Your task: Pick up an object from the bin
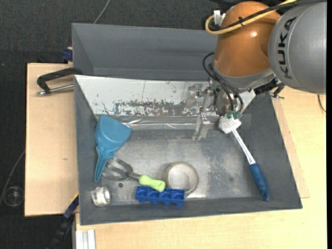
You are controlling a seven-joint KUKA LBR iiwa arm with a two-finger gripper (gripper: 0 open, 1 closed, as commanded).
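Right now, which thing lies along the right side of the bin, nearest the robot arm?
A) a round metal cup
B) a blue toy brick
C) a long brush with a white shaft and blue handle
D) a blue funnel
C: the brush lies slantwise beside the right wall of the bin, while the blue funnel is at the left and the blue brick and metal cup sit at the front.

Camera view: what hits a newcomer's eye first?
The arm's orange wrist cover dominates the upper right, its gripper near the grey metal bin's back wall. A light blue plastic funnel lies at left; a white-shafted, blue-handled brush lies along the right side.
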